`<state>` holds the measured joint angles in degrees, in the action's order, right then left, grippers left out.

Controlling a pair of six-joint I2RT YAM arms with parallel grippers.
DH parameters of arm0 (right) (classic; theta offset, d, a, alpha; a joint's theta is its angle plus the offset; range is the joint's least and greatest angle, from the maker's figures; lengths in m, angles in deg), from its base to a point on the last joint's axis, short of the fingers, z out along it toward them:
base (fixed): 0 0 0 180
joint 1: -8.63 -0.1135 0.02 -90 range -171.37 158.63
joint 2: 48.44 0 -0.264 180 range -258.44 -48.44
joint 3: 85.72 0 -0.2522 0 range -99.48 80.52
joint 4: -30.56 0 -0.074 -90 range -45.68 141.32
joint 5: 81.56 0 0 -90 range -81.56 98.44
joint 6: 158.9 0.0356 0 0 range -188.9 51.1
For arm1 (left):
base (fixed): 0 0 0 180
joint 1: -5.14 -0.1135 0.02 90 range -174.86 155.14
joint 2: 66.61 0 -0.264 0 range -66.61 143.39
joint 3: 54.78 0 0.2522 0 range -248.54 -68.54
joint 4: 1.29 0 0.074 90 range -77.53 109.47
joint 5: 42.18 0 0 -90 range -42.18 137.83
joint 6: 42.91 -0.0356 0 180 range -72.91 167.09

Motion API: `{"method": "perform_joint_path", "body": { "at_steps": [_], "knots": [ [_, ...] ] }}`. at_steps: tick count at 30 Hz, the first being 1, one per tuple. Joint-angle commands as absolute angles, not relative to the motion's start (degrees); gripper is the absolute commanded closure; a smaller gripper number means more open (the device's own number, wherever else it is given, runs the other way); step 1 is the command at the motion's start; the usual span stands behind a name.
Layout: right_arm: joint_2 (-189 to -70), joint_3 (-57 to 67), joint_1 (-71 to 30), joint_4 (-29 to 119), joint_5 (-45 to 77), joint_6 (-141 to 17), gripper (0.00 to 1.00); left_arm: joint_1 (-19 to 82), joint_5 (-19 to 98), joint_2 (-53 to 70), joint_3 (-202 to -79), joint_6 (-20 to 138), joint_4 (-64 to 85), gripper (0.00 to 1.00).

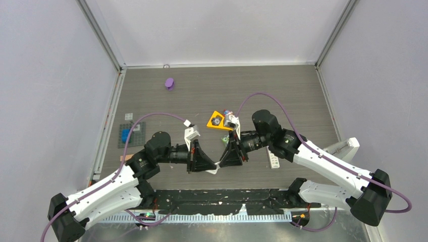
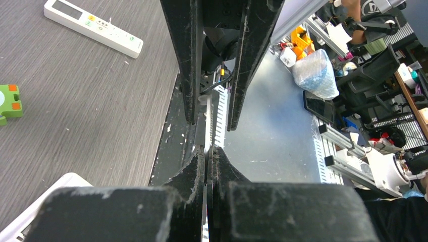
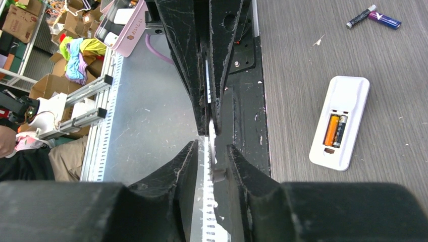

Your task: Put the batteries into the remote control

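Above, we see the left hand point(image 1: 207, 165) and right hand point(image 1: 223, 162) meet at a white cover point(image 1: 214, 171); the left wrist shows that hand clamped on it, the right wrist shows fingers point(image 3: 171, 171) narrowly apart around it and two batteries point(image 3: 335, 130) seated in the remote point(image 3: 348, 98), so we judge the cover needs a firm grip, then lining up over the compartment.

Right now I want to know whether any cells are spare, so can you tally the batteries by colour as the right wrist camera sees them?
Orange battery: 1, in the remote
Dark batteries: 2, one in the remote, one loose on the table
Purple battery: 1, loose
Total: 4
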<state>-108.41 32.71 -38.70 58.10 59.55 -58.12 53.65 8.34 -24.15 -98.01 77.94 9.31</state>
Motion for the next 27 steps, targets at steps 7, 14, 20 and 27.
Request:
{"method": "perform_joint_path", "body": {
  "at_steps": [7, 14, 20, 27],
  "knots": [
    [-106.9, 33.4, -39.4, 56.7, 62.9, -57.8, 0.79, 53.3, 8.8, -25.9, -98.6, 77.3, 6.6, 1.00],
    [-107.4, 33.7, -39.5, 55.8, 61.7, -56.3, 0.95, 53.2, 11.3, -26.4, -99.0, 76.9, 8.6, 0.59],
    [-110.6, 34.8, -39.4, 56.1, 54.7, -52.8, 0.95, 52.1, 33.3, -29.4, -101.0, 75.7, 23.9, 0.17],
    [-122.2, 35.7, -43.9, 56.7, 37.9, -49.7, 0.95, 44.1, 54.8, -32.9, -97.7, 87.7, 34.6, 0.18]
  ]
}}
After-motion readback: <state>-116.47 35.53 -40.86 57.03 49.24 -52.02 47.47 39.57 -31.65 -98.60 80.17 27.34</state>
